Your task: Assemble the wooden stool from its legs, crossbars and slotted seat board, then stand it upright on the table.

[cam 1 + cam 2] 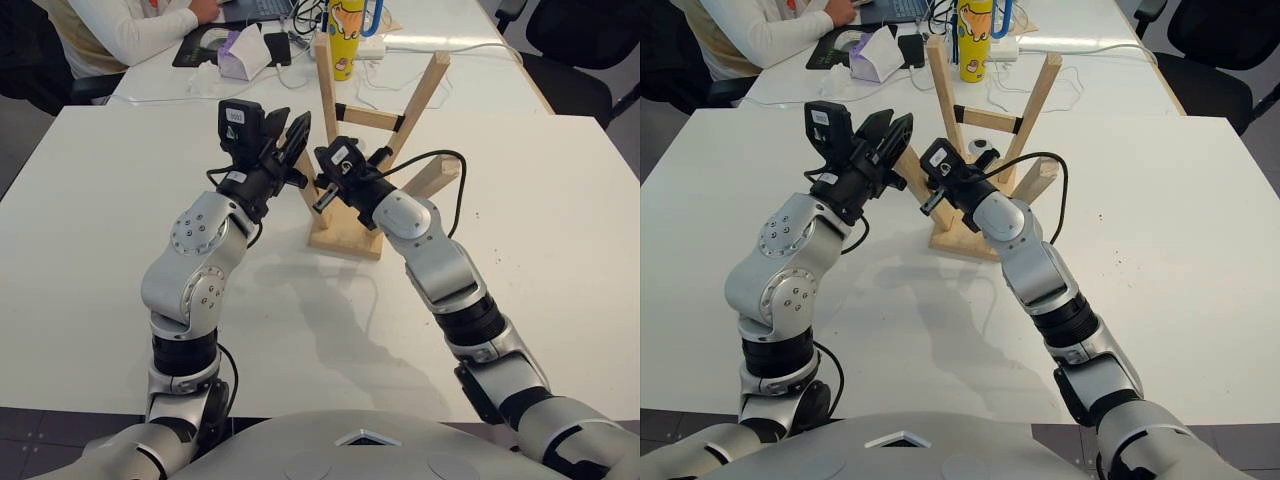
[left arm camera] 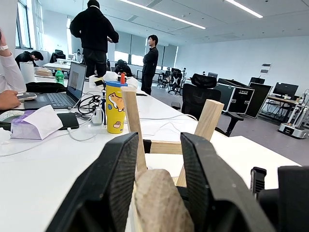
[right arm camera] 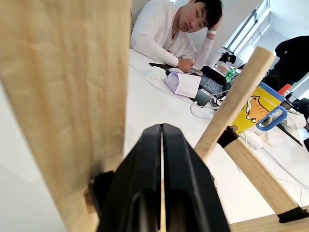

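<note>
The stool (image 1: 424, 95) is found inverted on the desk (image 1: 120, 200), seat board (image 1: 345, 240) down, with one crossbar (image 1: 372, 118) fitted between the far legs (image 1: 326, 80). The near leg (image 2: 157, 203) is pinched at its end in the jaws of the left gripper (image 1: 288, 135). The right gripper (image 1: 322, 196) sits beside it, jaws pressed together, possibly on something thin. Assembly is judged well advanced: seating the near side and turning upright remain.

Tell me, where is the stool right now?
The stool stands upside down, legs up, at the centre of the head views, just beyond the left gripper and right gripper, a yellow cup behind it.
</note>
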Controlling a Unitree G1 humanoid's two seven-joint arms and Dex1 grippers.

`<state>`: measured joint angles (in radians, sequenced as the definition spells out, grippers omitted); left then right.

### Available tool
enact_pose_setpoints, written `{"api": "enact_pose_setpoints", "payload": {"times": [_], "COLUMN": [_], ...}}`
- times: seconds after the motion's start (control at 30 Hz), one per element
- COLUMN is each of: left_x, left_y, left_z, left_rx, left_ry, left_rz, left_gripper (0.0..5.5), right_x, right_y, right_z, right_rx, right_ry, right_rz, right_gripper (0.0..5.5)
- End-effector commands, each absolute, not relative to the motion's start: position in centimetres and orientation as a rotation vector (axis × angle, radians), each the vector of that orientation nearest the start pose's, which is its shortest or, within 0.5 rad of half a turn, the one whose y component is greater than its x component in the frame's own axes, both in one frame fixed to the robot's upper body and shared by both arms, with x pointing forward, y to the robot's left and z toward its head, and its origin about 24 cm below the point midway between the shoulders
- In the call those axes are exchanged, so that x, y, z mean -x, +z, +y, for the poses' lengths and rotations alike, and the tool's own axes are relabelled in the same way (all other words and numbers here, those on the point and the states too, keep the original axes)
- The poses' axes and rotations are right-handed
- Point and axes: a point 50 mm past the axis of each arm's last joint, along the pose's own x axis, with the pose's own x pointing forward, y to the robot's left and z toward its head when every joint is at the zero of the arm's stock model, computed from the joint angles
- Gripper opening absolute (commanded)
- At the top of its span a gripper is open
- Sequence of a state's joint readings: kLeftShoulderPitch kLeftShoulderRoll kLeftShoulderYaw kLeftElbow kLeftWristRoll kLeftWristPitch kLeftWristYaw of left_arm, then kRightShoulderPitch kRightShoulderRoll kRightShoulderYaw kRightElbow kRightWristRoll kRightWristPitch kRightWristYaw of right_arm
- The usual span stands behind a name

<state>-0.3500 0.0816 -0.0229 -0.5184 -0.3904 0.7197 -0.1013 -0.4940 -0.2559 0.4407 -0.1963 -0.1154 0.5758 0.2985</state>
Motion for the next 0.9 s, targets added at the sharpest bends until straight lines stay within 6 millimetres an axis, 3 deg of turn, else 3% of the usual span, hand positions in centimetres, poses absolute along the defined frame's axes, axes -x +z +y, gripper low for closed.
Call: {"api": "enact_pose_setpoints", "payload": {"times": [0.03, 0.17, 0.33, 0.5, 0.67, 0.77, 0.9], "left_x": [-27.0, -26.9, -26.9, -26.8, -26.7, -26.7, -26.9], "left_y": [18.9, 18.9, 19.0, 19.1, 19.2, 19.2, 19.2], "left_z": [10.0, 10.0, 9.9, 9.9, 10.0, 10.0, 10.2], "left_rx": [0.181, 0.185, 0.19, 0.194, 0.201, 0.205, 0.205], "left_ry": [-0.476, -0.464, -0.46, -0.447, -0.432, -0.433, -0.435], "left_rz": [-0.157, -0.164, -0.17, -0.183, -0.19, -0.191, -0.191], "left_gripper": [1.56, 1.56, 1.56, 1.56, 1.56, 1.56, 1.56], "right_x": [-25.9, -25.5, -25.7, -24.9, -24.0, -26.0, -29.5], "right_y": [1.6, -0.5, -0.3, -4.2, -6.2, -4.2, 1.5], "right_z": [-8.8, -10.7, -10.7, -14.1, -16.4, -14.9, -12.2], "right_rx": [0.618, 0.715, 0.711, 0.743, 0.71, 0.622, 0.455], "right_ry": [0.805, 0.824, 0.825, 0.812, 0.798, 0.73, 0.585], "right_rz": [0.594, 0.659, 0.64, 0.844, 0.95, 0.744, 0.344], "right_gripper": [0.0, 0.0, 0.0, 0.0, 0.0, 0.0, 0.0]}}
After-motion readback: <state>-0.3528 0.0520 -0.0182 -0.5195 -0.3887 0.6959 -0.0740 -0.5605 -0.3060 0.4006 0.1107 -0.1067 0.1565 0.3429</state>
